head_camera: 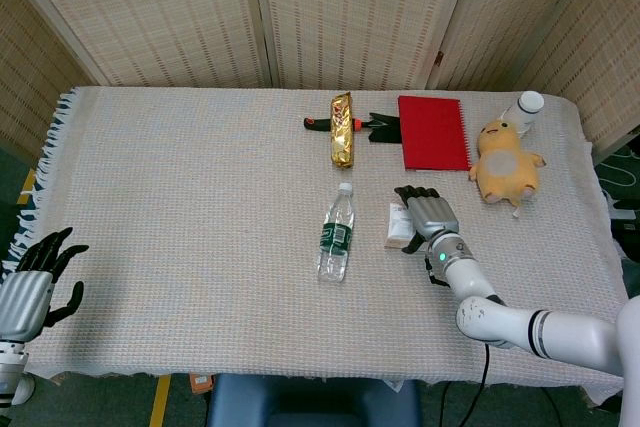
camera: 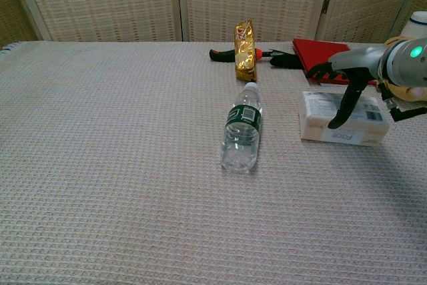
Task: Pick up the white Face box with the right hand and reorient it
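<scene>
Right hand [camera: 357, 78] over the white Face box [camera: 341, 125], no lift yet.

Box lies flat on the table [head_camera: 200, 197], right of centre, just right of the water bottle [head_camera: 336, 237], label side facing near. Right hand hangs above it w/ fingers [camera: 343, 108] spread & pointing down, one tip reaching the box top; not closed round it, holding nothing, likely lining up for a grab from above. Left hand [head_camera: 35, 282] is open too, parked at the near left edge, prob. kept clear. Bottle lies on its side, cap on, looks empty or nearly, can't tell for sure. Far side: gold packet [head_camera: 342, 129], red notebook [head_camera: 433, 132], yellow plush [head_camera: 506, 162].
</scene>
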Motion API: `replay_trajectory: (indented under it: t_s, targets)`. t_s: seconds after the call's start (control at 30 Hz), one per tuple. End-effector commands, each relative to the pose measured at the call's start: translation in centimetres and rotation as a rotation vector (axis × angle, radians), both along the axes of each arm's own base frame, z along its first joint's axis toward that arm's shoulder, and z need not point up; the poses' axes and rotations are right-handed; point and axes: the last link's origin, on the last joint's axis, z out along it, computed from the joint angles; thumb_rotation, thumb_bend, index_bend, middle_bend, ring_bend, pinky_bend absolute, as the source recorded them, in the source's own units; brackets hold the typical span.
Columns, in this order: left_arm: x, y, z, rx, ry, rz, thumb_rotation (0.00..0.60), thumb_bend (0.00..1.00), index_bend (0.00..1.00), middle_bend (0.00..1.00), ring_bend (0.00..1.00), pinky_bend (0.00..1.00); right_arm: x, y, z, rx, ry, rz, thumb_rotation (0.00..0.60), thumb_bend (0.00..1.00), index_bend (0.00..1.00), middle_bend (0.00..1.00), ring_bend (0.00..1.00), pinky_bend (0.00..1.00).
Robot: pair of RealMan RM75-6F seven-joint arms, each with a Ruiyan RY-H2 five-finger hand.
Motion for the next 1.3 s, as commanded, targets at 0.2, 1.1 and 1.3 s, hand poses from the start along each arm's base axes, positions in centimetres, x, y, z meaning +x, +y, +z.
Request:
replay_trajectory:
  t_s: [0.2, 1.1, 1.3]
  targets:
    - [-0.2, 0.1, -0.1, -0.006, 0.002, 0.008, 0.600, 0.50, 0.21, 0.00, 0.00, 0.10, -0.5, -0.3, -0.9, 0.020, 0.014, -0.018, 0.600, 0.00, 0.07, 0.06, 0.00, 0.00]
    - [-1.0, 0.7, 0.5, 0.006, -0.026, 0.031, 0.600, 0.50, 0.21, 0.00, 0.00, 0.10, -0.6, -0.4, -1.9, 0.016, 0.012, -0.004, 0.600, 0.00, 0.28, 0.25, 0.10, 0.00]
    - [-1.0, 0.6, 0.5, 0.007, -0.025, 0.030, 0.600, 0.50, 0.21, 0.00, 0.00, 0.10, -0.6, -0.5, -1.9, 0.002, 0.010, 0.008, 0.600, 0.01, 0.35, 0.34, 0.17, 0.00]
